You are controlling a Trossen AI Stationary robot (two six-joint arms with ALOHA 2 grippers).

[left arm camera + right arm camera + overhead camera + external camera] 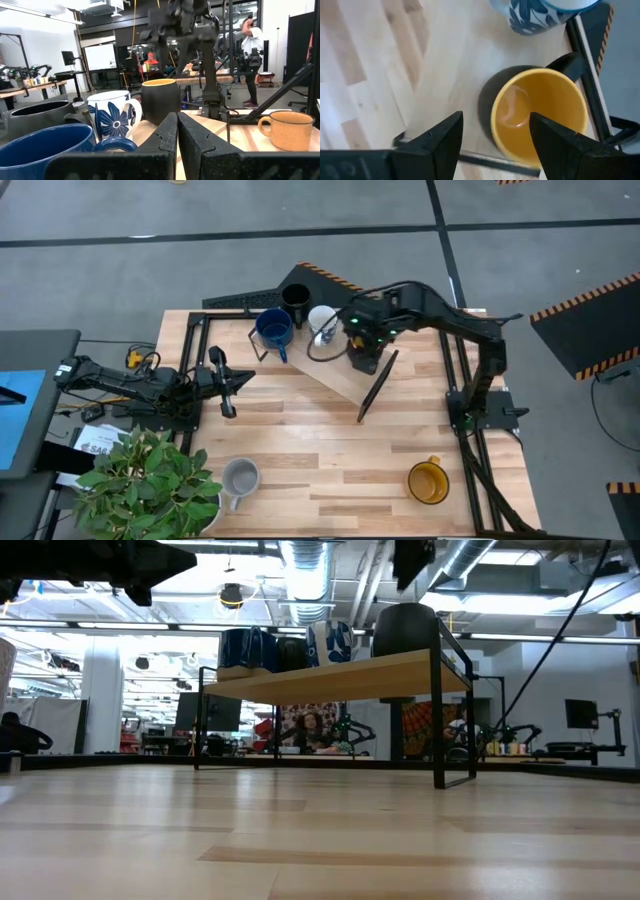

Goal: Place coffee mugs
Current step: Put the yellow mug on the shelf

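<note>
Shelf (330,375) at table's far side carries black mug (295,298), blue mug (274,328), white flowered mug (322,320) and dark yellow-lined mug (535,120). Right gripper (495,135) above last mug, fingers spread, empty. Left gripper (228,383) closed, empty, resting at table's left. Grey mug (240,478) and orange mug (428,481) near front edge.

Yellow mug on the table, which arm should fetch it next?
Probably right: the yellow mug sits on the right arm's side, and the right gripper is open. The left gripper is shut, farther away.
</note>
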